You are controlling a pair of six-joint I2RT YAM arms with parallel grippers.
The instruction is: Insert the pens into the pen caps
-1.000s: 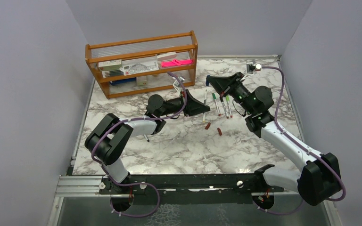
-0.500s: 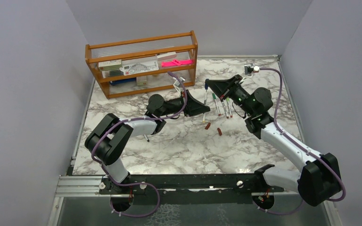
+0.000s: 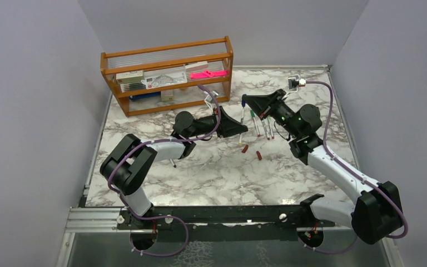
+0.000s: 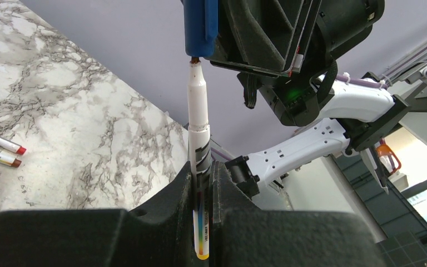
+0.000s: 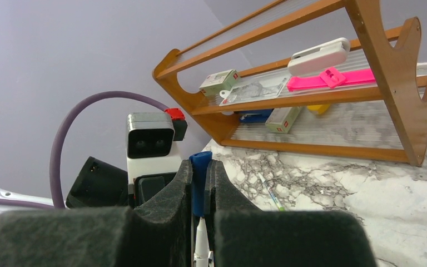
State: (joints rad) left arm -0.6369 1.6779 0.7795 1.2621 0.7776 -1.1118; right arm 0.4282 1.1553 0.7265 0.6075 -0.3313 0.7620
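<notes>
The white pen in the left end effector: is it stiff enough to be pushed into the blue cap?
Probably stiff: the white pen stands straight, unsupported above the left end effector. Its smooth barrel may slip under pressure.

The top camera is looking down from behind over the whole table (image 3: pixel 217 172). The wrist cameras are facing each other at close range, both catching the pen (image 4: pixel 198 111) and blue cap (image 4: pixel 200 22).

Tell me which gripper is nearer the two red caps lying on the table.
Left. The left gripper, gripping a pen, is just beyond the red caps; the right gripper, holding a blue cap, is farther back.
</notes>
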